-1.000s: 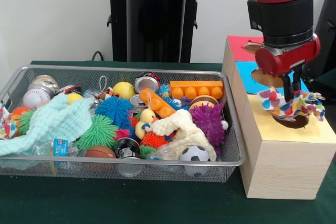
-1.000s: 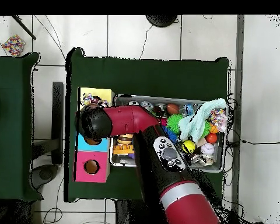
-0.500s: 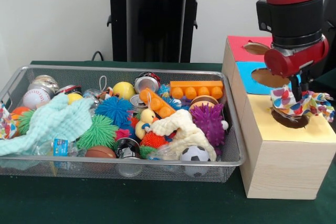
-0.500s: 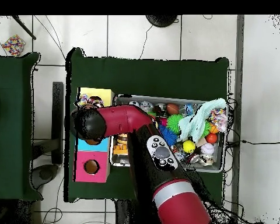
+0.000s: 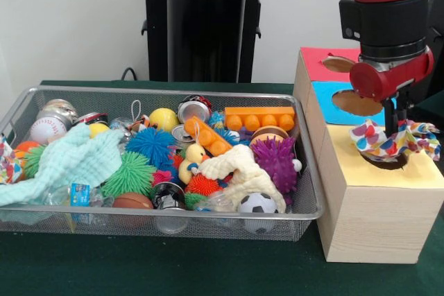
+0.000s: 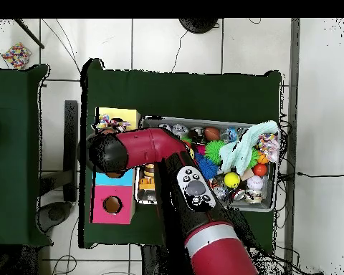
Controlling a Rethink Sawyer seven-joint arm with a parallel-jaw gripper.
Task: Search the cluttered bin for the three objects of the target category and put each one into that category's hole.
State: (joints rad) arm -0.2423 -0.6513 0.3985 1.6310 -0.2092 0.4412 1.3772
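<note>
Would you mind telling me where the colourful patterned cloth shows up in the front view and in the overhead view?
Front view: the patterned cloth hangs at right from the gripper, over the yellow section's hole.
Overhead view: upper left, on the yellow section.
Shared landmark: the box's yellow section.

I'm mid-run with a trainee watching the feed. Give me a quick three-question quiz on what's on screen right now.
1. True or false: the gripper holds the patterned cloth over the hole in the yellow section of the wooden box.
2. Which section lies between the yellow and red ones? A) green B) blue C) white
3. Fill in: at the bin's front wall, nearest the wooden box, sits a small black-and-white ____ ball.

Key: 1 true; 2 B, the blue section lies before the red section; 3 soccer.
</note>
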